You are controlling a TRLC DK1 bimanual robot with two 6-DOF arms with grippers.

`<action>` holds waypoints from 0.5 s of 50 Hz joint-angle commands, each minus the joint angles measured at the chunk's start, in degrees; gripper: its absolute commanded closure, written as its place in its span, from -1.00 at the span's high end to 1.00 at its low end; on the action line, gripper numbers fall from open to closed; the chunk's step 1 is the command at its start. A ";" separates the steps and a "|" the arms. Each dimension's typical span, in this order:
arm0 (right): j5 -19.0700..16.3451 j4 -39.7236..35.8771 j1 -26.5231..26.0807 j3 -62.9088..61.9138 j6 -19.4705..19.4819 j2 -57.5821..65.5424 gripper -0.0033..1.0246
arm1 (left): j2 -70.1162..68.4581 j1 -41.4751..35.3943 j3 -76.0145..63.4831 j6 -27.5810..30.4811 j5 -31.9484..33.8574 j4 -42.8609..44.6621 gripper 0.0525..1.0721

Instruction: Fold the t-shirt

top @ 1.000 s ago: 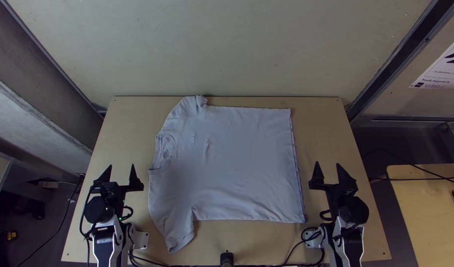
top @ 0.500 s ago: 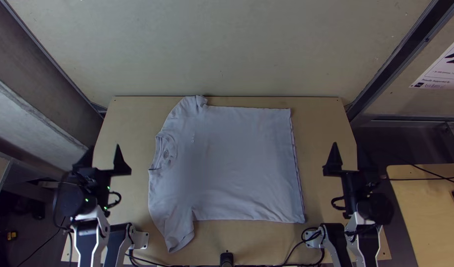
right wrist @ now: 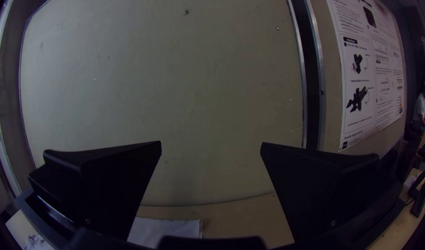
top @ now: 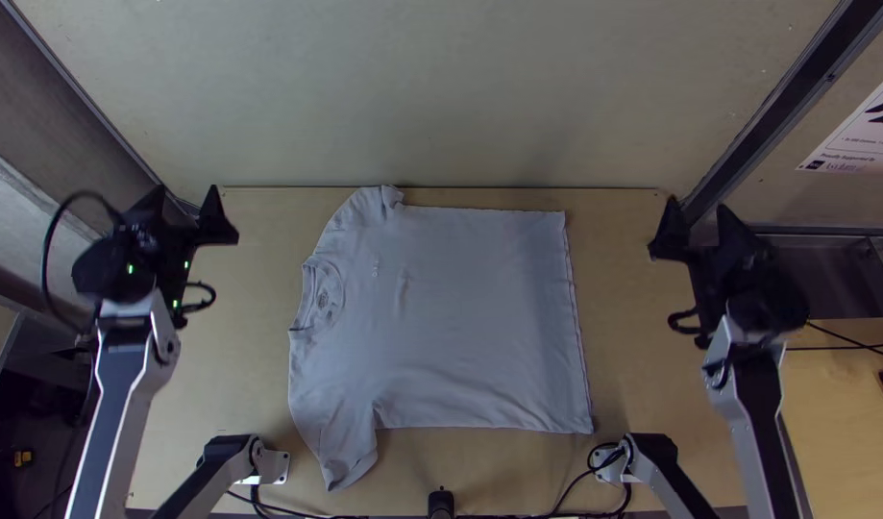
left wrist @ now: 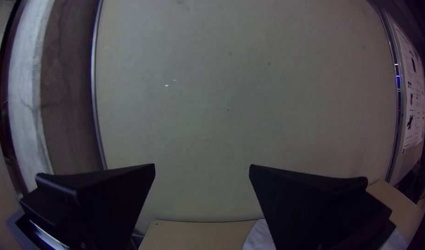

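- On the light wooden worktop [top: 499, 471], a pale grey, short-sleeved cloth t-shirt [top: 460, 317] is laid out flat, unfolded, its near sleeve [top: 343, 447] pointed at the near edge. That sleeve could be left sticking out if only the body were folded.
- Farther in, between the collar [top: 320, 300] and the hem [top: 580, 356], creases could be trapped if the two sides were pulled unevenly.
- At the far edge, the bunched far sleeve [top: 364, 211] could be missed or pinched in one layer, should the grip be set too shallow.
- The black, wide-fingered left claw [top: 187, 187] and its matching right claw [top: 697, 202] are both held open and empty, outside the shirt's two ends; cloth could be dragged if either were lowered too hard.
- Compared with the earlier frame, the shirt is unchanged where it lies, while both claws have been carried farther up the worktop, the right one also slightly outward.
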 commanded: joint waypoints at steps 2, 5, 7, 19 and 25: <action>0.13 -3.71 -0.08 8.76 -0.72 8.86 0.92 | 7.85 -2.09 8.38 -0.62 -0.79 -1.78 0.92; 0.13 -4.94 0.10 12.46 -0.19 13.08 0.92 | 11.81 -2.97 12.16 -0.62 -0.79 -3.80 0.92; 0.13 -5.47 0.18 14.48 0.24 15.63 0.92 | 14.62 -3.76 14.89 -0.62 -0.79 -5.65 0.92; 0.04 -8.81 2.03 24.67 1.56 29.51 0.92 | 31.50 -6.75 30.71 -2.73 -0.88 -16.46 0.92; 0.04 -11.62 3.61 29.15 2.44 35.58 0.92 | 38.53 -7.90 36.33 -3.88 -0.88 -19.36 0.92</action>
